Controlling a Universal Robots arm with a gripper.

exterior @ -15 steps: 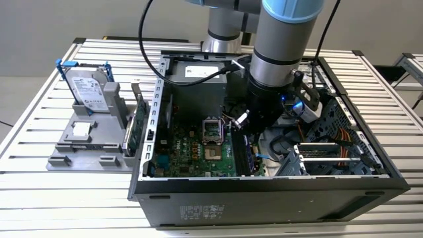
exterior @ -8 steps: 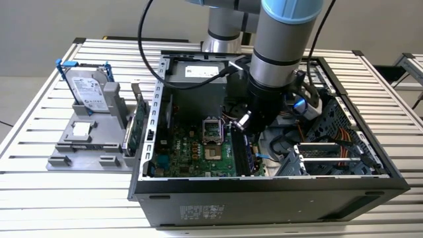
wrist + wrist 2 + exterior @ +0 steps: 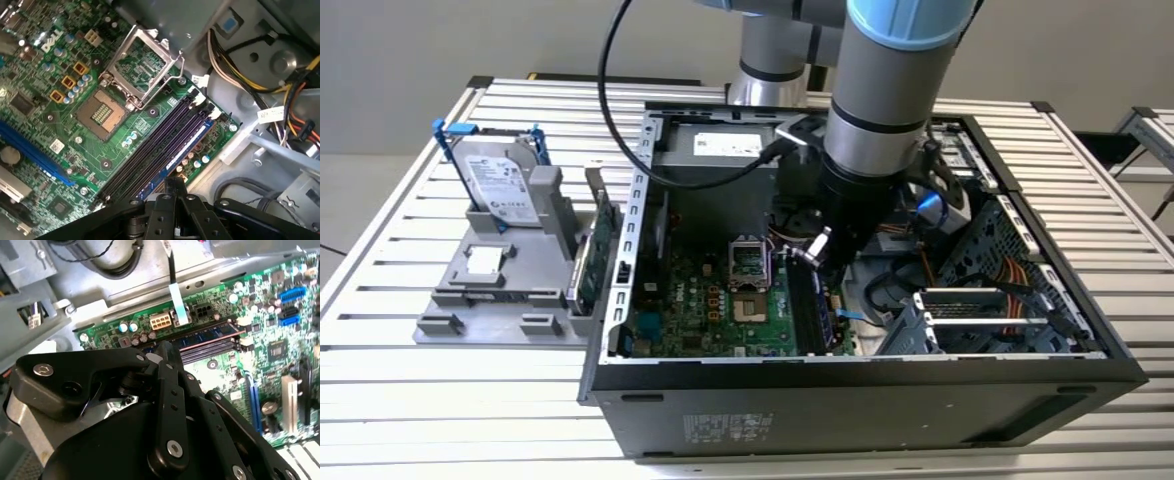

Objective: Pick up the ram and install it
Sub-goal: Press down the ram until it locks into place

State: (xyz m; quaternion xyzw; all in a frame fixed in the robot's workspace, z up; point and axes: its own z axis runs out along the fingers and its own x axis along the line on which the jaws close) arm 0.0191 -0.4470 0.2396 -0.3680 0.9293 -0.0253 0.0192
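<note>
Where ram [image 3: 172, 150] sits, arm [image 3: 887, 110] upright.

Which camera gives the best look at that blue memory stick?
The first wrist view: the ram lies in the outermost slot, most of it visible. The second wrist view shows a sliver; the exterior view an edge.

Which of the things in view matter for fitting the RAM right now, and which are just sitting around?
In play:
ram, lying along the motherboard's memory slots
memory slots
gripper, just above the slots inside the case

Lying about:
hard drive, upright in the grey holder outside the case
green circuit card, beside the case
open processor socket
</note>
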